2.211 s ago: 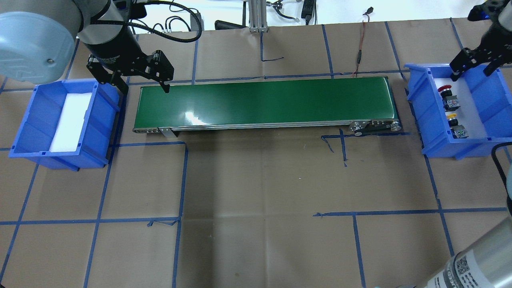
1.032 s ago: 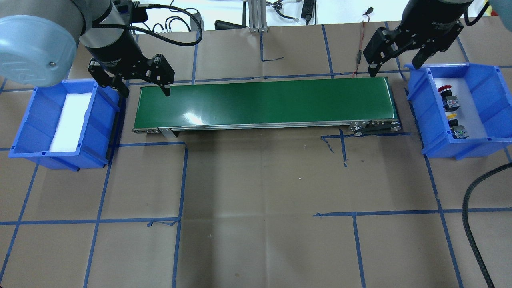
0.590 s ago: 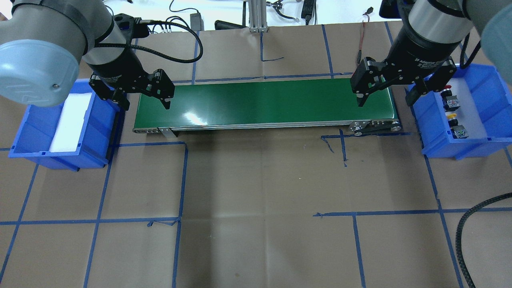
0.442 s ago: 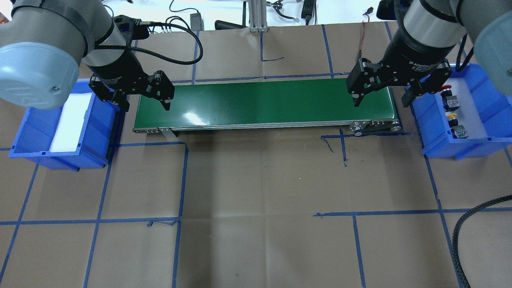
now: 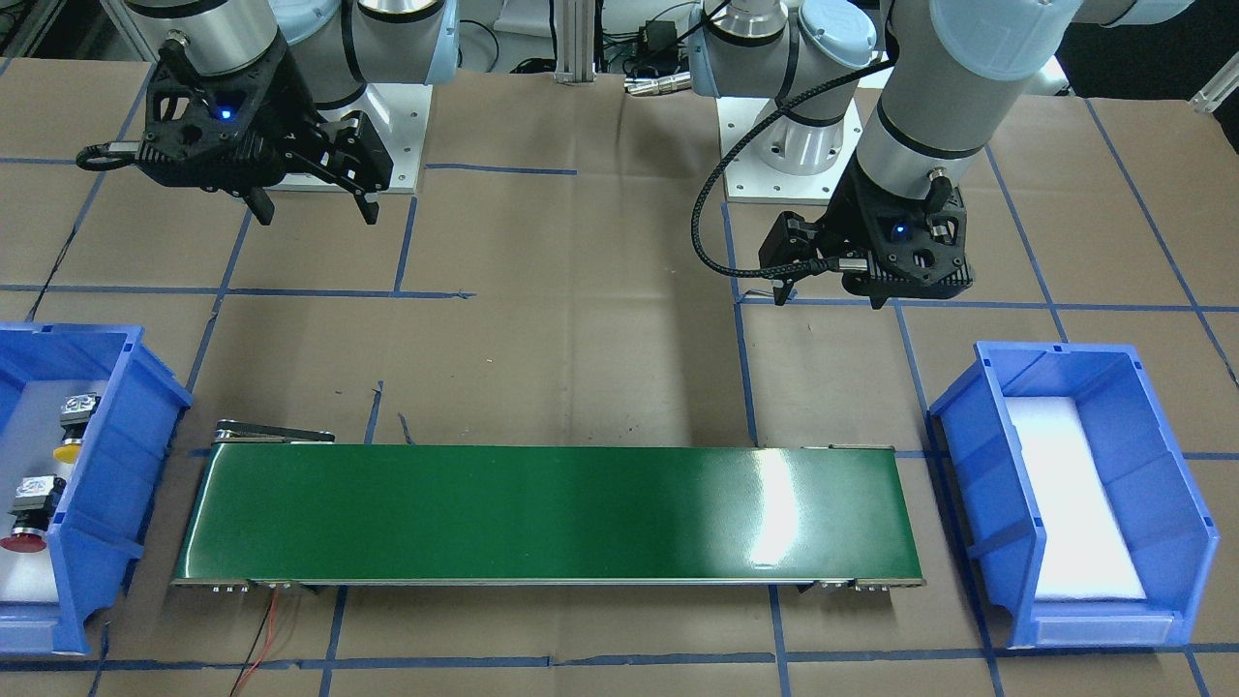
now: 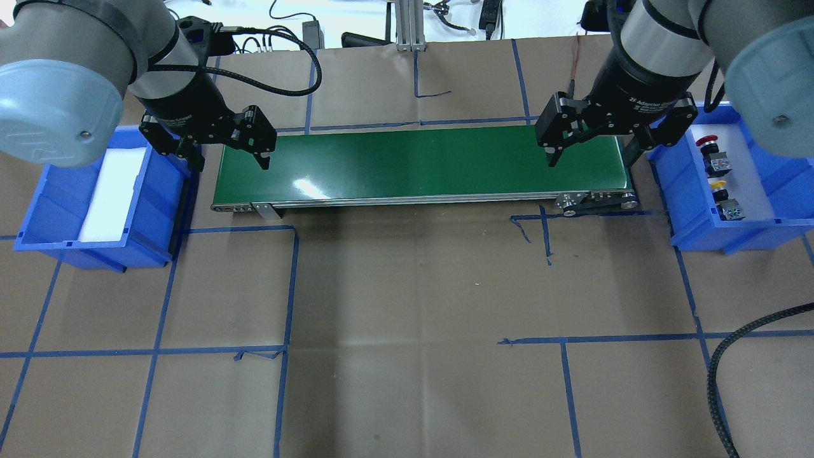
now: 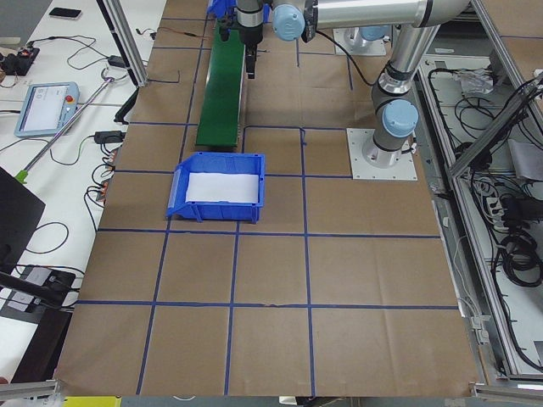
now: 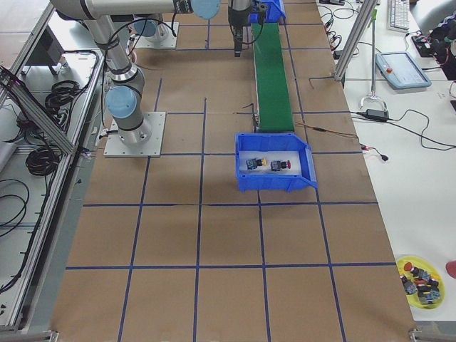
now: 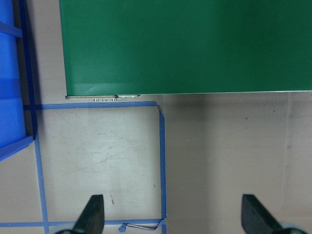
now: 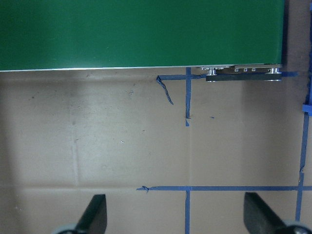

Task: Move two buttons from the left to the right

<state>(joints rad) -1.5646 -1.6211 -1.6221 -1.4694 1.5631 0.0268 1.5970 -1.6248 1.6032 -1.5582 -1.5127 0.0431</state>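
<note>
At the right edge of the overhead frame, the yellow-capped button lies in the blue bin, with the red-capped button just above it. Left of that bin, the right gripper hangs over the bare table beside the green belt, fingers spread and empty, clear of both buttons. At upper left, the left gripper is likewise spread and empty.

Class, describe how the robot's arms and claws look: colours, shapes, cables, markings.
Silver-grey tubular arms, pale blue joint caps. The left claw and right claw are black, two-fingered; white lettering marks their wrists. Black ribbed cables run to both.
</note>
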